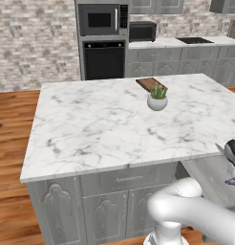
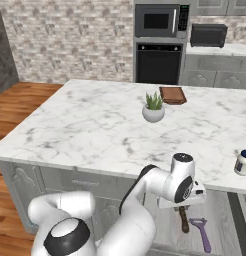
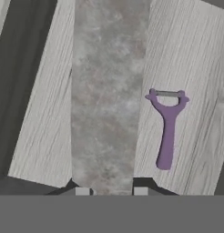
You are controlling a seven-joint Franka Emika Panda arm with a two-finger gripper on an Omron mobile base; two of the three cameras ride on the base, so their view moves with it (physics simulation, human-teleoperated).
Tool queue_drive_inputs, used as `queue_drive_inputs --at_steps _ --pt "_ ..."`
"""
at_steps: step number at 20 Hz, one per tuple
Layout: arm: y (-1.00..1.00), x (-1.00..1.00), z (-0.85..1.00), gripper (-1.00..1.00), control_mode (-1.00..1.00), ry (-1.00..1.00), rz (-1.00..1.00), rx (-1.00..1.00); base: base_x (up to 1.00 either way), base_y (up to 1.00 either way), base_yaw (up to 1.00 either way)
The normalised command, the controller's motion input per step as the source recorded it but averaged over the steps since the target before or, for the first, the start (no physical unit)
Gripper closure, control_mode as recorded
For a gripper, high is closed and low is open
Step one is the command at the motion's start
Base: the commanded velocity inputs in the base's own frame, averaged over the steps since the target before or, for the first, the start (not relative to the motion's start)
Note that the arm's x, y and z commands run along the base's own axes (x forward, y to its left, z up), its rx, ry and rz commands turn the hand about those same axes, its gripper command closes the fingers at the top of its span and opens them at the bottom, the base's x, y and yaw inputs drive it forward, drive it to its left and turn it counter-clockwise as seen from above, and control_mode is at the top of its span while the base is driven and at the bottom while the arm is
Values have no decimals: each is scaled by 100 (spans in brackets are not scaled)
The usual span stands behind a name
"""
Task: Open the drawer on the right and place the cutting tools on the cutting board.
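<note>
The drawer [image 2: 222, 212] on the island's right stands pulled out, with its pale grey inside showing. My gripper [image 2: 185, 204] hangs over it, shut on the knife [image 2: 184, 221], whose dark handle points down toward the drawer floor. In the hand view the grey blade [image 3: 109, 91] runs up from between my gripper [image 3: 111, 191], close to the camera. The purple peeler [image 3: 167, 132] lies flat on the drawer floor [image 3: 45, 113] beside the knife, and its point in the right base view is the peeler [image 2: 201, 232]. The reddish-brown cutting board [image 2: 173, 95] rests near the far edge of the marble top, bare.
A small potted plant [image 2: 153, 110] stands just in front of the cutting board [image 1: 149, 84]. A white jar with a dark lid [image 2: 242, 162] sits on the counter's near right edge above the drawer. Oven and microwave [image 2: 160, 22] line the back wall.
</note>
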Motion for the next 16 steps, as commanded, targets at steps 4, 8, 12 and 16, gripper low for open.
queue_drive_inputs --at_steps 4,8,12,16 --pt "85 -1 100 100 -100 -20 0 0 0 0 0" --pt "100 9 92 100 -100 -22 0 0 0 0 0" --pt "100 8 98 100 -100 -23 -1 0 0 0 0" --pt "100 0 100 100 -100 -26 -4 0 0 0 0"
